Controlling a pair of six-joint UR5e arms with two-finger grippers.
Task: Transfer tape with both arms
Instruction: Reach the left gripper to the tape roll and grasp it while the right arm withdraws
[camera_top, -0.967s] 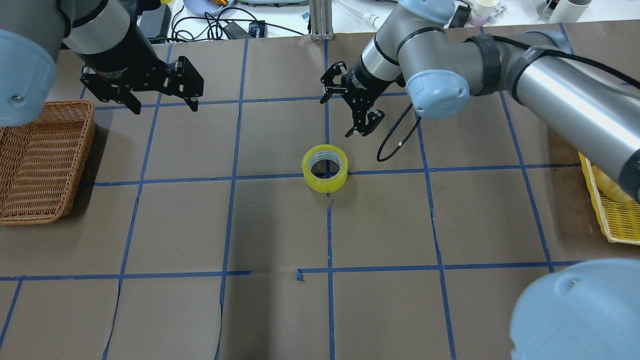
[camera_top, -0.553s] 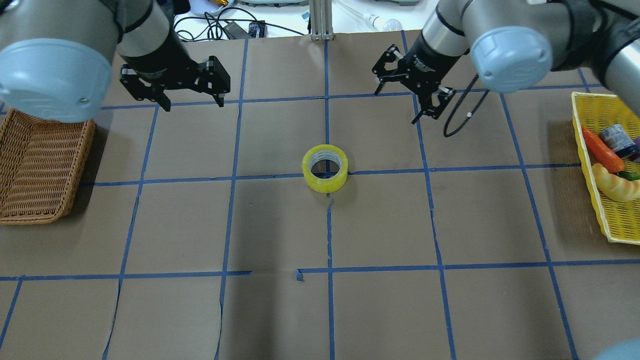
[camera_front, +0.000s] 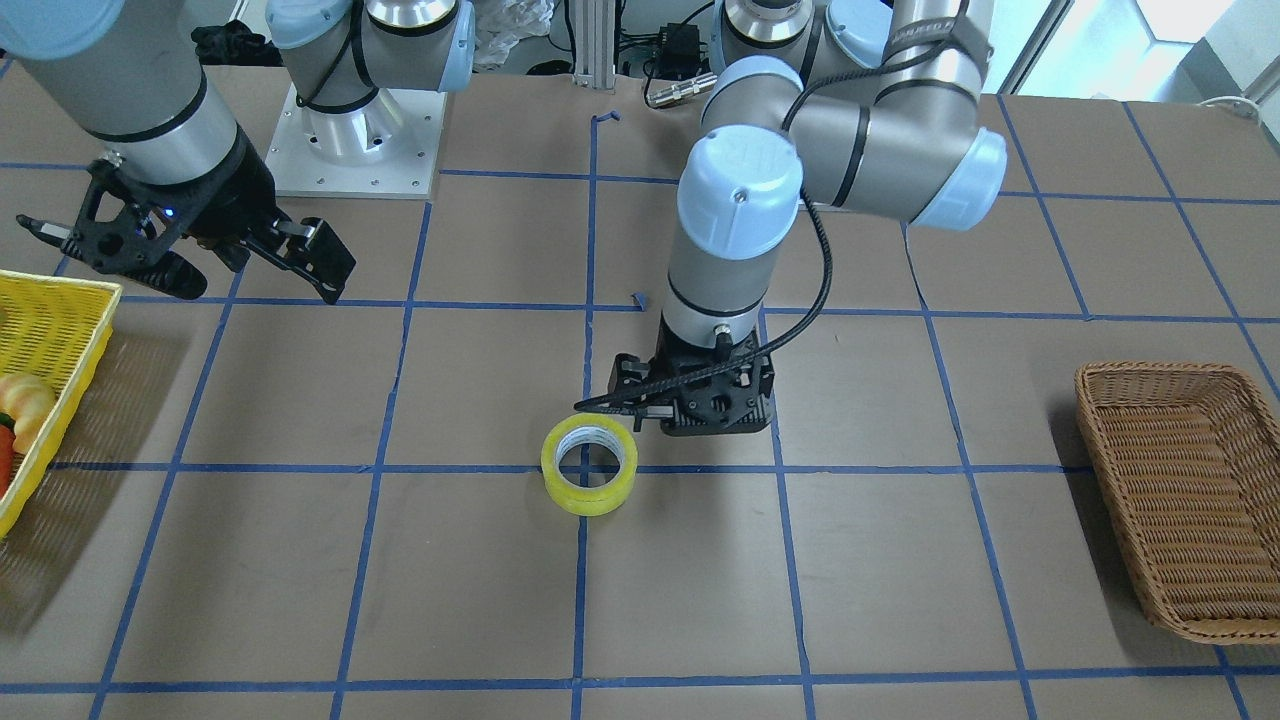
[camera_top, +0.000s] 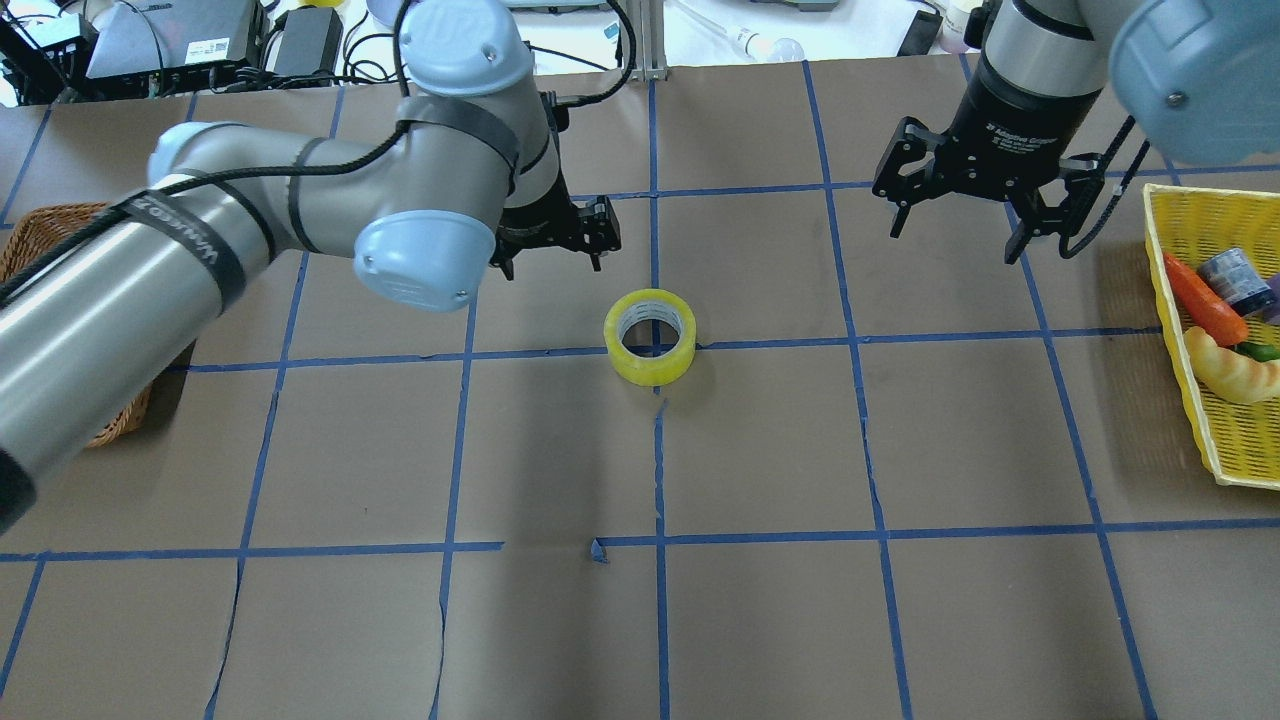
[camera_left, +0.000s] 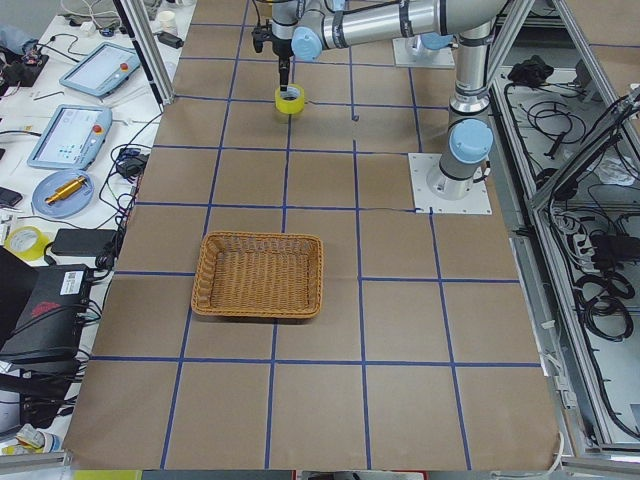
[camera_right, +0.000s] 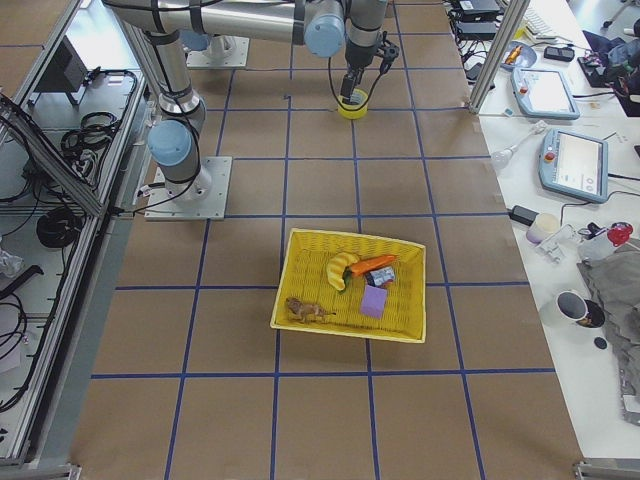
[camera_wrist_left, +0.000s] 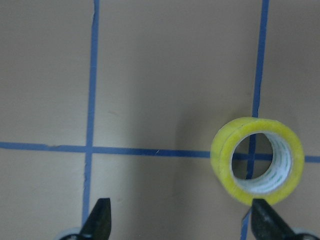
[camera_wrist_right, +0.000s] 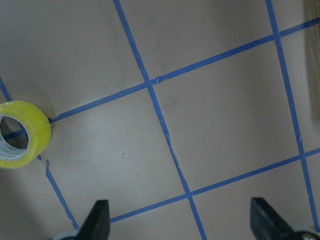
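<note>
The yellow tape (camera_top: 650, 337) lies flat on the brown table at a blue grid crossing, its white core facing up. It also shows in the front view (camera_front: 589, 465). My left gripper (camera_top: 548, 262) is open and empty, pointing down just beyond and to the left of the tape, apart from it. In the left wrist view the tape (camera_wrist_left: 257, 160) sits just ahead of the right fingertip (camera_wrist_left: 265, 222). My right gripper (camera_top: 955, 238) is open and empty, far to the right of the tape. In the right wrist view the tape (camera_wrist_right: 22, 135) lies at the left edge.
A wicker basket (camera_front: 1110, 480) stands at the table's left end, partly hidden by my left arm in the overhead view. A yellow basket (camera_top: 1240, 440) with toy food stands at the right end. Cables and devices lie beyond the far edge.
My left arm has swung from the far left in to the tape and lowered. My right gripper has drawn back to the right, away from the tape. The tape has not moved.
</note>
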